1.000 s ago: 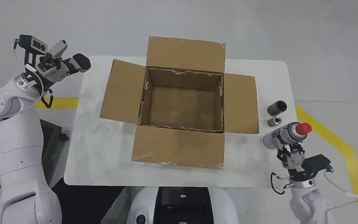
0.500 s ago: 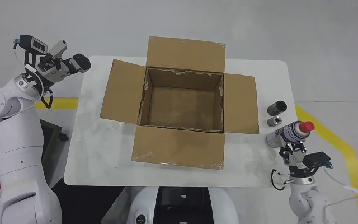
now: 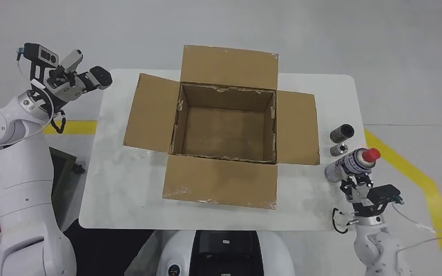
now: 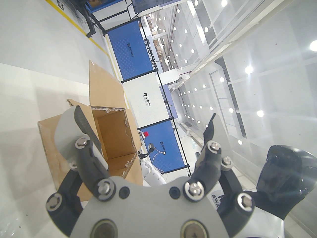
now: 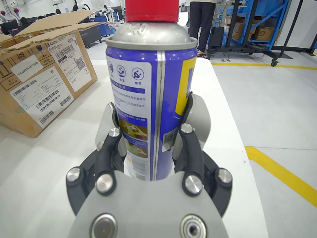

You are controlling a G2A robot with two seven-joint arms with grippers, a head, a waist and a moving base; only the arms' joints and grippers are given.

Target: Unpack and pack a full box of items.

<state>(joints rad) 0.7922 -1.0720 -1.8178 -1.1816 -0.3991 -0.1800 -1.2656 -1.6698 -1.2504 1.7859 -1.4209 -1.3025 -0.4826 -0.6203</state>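
The right gripper had its two fingers pinching a blue spray can low on its body, one finger on each side. The red cap stood well beyond the fingertips. Whether the can's base touched the table could not be told. From above, the can and the right gripper were at the table's edge. A small dark cylinder lay on the table just past the can, apart from the fingers. Off to one side of those fingers, well apart, sat the cardboard box with labels on its wall.

The left gripper had its fingers spread wide with nothing between them. The box lay beyond the fingertips, flaps open. From above, the left gripper hung off the table's corner, apart from the box.
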